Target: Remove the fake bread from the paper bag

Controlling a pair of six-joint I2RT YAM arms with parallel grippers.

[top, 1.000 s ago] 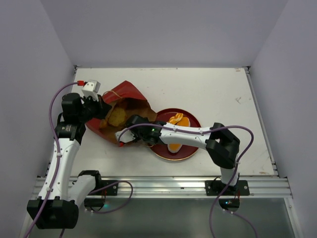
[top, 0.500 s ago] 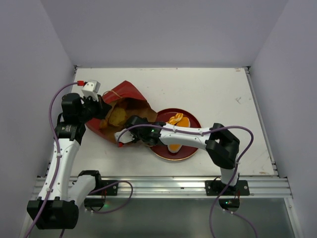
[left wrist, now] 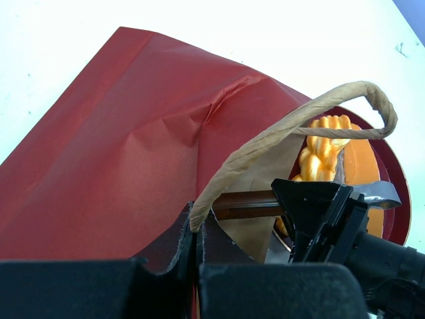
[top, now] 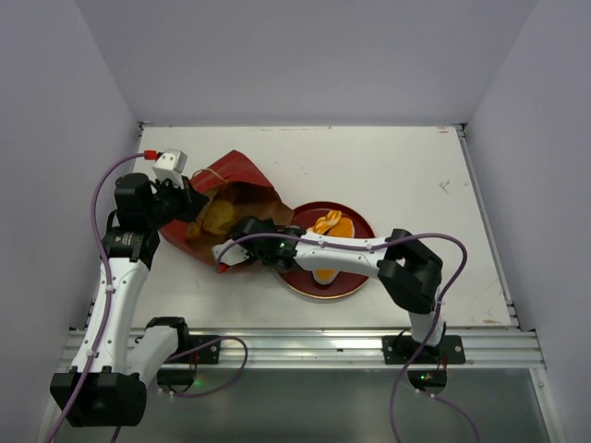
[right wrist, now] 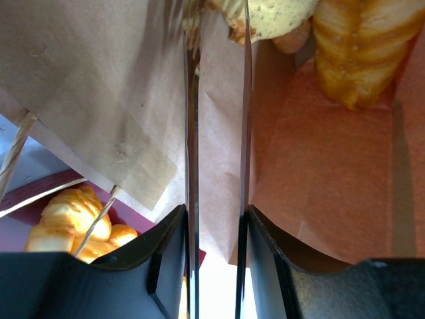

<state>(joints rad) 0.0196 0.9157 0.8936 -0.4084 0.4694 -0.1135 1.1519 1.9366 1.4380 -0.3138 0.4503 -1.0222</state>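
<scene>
The dark red paper bag (top: 235,180) lies on its side at the table's left, its mouth toward the plate. My left gripper (top: 189,205) is shut on the bag's tan cord handle (left wrist: 299,113) at the rim and holds the mouth up; its jaws (left wrist: 197,222) are pressed together. My right gripper (top: 238,233) reaches into the mouth with a narrow gap between its fingers. Its tips (right wrist: 216,6) are at the edge of a round tan slice (right wrist: 272,16); a ridged golden loaf (right wrist: 362,53) lies beside it on the kraft lining (right wrist: 319,166). Golden bread (top: 220,215) shows inside the bag.
A round dark-red plate (top: 355,218) sits just right of the bag. On it lie a twisted golden bread (top: 330,223) and an orange slab (top: 325,274); the twist also shows in the left wrist view (left wrist: 322,143). The right forearm crosses over the plate.
My right gripper has moved slightly left, deeper into the bag's mouth. The left arm and the bag have stayed put.
</scene>
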